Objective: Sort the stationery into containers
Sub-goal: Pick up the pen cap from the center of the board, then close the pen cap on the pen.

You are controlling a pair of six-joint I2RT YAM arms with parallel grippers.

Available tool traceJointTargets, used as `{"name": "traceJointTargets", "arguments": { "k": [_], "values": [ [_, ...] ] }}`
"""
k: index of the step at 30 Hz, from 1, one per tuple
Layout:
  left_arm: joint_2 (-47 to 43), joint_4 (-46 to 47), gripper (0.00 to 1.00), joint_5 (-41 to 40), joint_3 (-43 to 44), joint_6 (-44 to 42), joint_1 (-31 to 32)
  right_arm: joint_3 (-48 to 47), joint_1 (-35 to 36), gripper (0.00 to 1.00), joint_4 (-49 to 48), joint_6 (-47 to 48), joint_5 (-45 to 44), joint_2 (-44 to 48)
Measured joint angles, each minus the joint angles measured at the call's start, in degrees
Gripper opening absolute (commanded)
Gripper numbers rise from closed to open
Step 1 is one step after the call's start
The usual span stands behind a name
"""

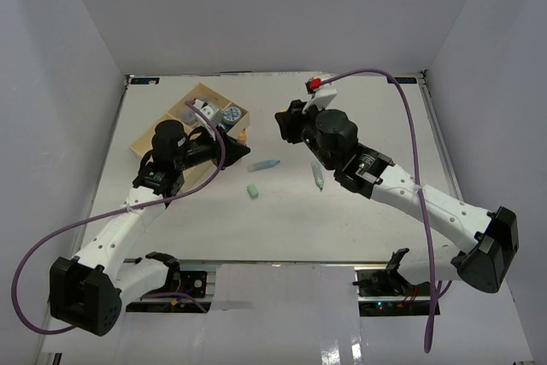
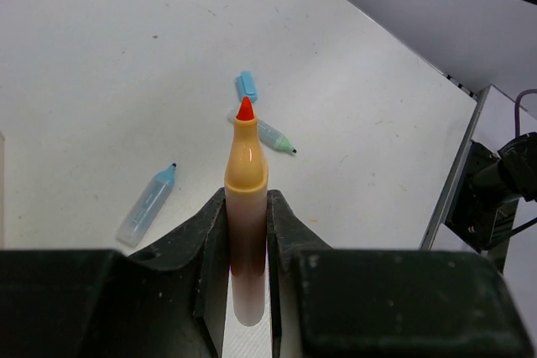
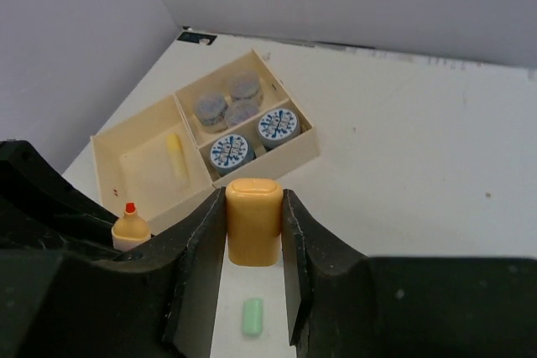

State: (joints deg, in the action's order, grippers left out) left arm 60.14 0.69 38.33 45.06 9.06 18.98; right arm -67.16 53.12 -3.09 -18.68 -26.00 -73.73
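Two grippers: both clenched, held above the counter near the tray's right side.
Left gripper (image 2: 246,207): clamped on an orange marker (image 2: 246,169), its red tip bare and pointing away from the wrist.
Right gripper (image 3: 254,207): squeezing an orange cap (image 3: 253,236).
Tray (image 3: 143,169): sits toward the far-left corner. It holds three grey rolls (image 3: 228,102) in one small section, two patterned rolls (image 3: 278,126) in the other, and a yellow stick (image 3: 176,153) in the long one.
Loose pieces: a blue marker (image 2: 148,205), a green-ended marker (image 2: 267,133) and a stubby green cap (image 1: 253,190) lie around the counter's middle. From the left wrist the cap looks bluish, but it is probably the same piece.
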Motion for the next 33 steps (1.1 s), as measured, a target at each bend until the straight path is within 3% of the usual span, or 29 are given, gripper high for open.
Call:
{"name": "traceJointTargets", "arguments": {
  "k": [4, 9, 14, 33],
  "values": [
    [1.9, 2.1, 0.01, 1.7, 1.4, 0.6, 0.4, -0.1, 0.0, 0.15, -6.0, 4.6, 1.9, -0.1],
    [2.8, 5.1, 0.00, 2.0, 1.7, 1.1, 0.7, -1.3, 0.0, 0.08, -11.6, 5.9, 4.1, -2.1],
    [0.8, 7.3, 0.00, 1.0, -0.8, 1.1, 0.7, -1.4, 0.3, 0.08, -15.5, 5.3, 6.8, -5.0],
    [-4.0, 8.4, 0.00, -4.2, -3.5, -0.1, 0.7, -4.7, 5.9, 0.08, -20.4, 3.8, 8.6, -12.1]
  ]
}}
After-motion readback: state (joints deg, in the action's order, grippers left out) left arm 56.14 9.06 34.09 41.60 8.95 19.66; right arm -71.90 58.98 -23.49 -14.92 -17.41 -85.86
